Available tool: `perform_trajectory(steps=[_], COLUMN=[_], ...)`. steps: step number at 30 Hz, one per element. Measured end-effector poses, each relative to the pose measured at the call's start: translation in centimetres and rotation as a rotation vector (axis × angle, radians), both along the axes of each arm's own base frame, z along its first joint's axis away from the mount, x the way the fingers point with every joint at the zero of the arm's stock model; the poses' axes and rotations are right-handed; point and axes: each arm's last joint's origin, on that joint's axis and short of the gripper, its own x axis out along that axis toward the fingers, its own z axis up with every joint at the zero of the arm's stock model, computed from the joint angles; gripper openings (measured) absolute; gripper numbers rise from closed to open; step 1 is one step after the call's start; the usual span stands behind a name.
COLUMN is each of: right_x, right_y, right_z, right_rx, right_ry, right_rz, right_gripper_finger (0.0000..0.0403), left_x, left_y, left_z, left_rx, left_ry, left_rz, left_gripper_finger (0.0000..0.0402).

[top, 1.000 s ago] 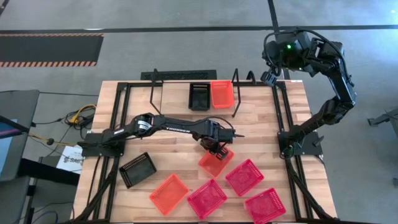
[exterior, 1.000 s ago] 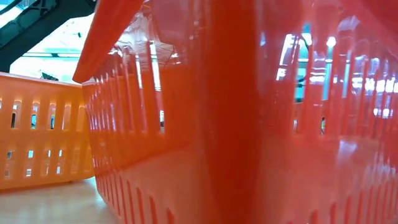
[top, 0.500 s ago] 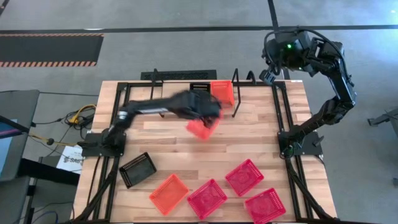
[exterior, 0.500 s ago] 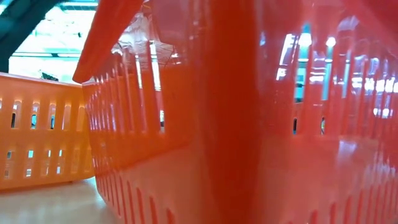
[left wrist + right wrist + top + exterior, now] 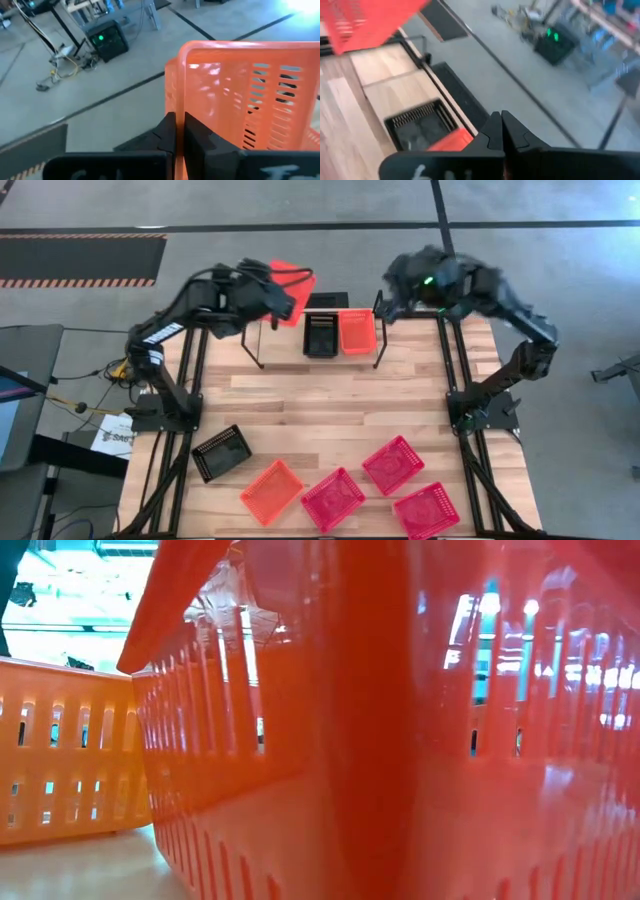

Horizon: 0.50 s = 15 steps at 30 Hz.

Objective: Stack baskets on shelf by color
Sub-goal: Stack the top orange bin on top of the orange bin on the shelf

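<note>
Orange mesh basket (image 5: 289,280) clamped in dark left tool (image 5: 283,304). Black basket (image 5: 321,335) and orange basket (image 5: 356,331) side by side on light wooden shelf (image 5: 285,345) with black wire uprights. Black basket (image 5: 222,452), orange basket (image 5: 271,490) and three red mesh baskets (image 5: 333,499) (image 5: 393,464) (image 5: 426,511) on pale wood-plank counter (image 5: 300,405). Dark right tool (image 5: 501,131). Grey floor with black lines and an orange-and-black hazard stripe (image 5: 80,281).

A wooden desk (image 5: 300,405) stands on a grey floor (image 5: 200,200) crossed by a dark line (image 5: 250,226). A black mat with an orange-striped edge (image 5: 80,260) lies on the floor to one side. Beside the desk, yellow cables (image 5: 120,368) trail near a paper sheet (image 5: 112,438) — and a dark box with a green light (image 5: 107,40) sits farther off.
</note>
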Motion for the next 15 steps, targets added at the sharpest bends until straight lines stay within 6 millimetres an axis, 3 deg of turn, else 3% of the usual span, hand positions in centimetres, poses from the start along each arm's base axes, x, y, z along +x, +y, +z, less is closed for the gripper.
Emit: perform_trajectory(steps=[8, 15], right_x=[7.7, 9.3], right_y=[3.3, 5.3], right_z=[-5.4, -7.7], right_rx=[-0.323, -0.550], right_ry=[-0.145, -0.336], right_rz=[0.218, 0.258], right_gripper_finger=[0.0000, 0.0003], left_x=[-0.7, -1.4], left_y=[0.6, 1.0], left_z=[0.4, 0.4], left_rx=[0.036, 0.010], left_ry=[0.108, 0.165], left_rz=[-0.030, -0.058], left_gripper_finger=[0.0000, 0.0000])
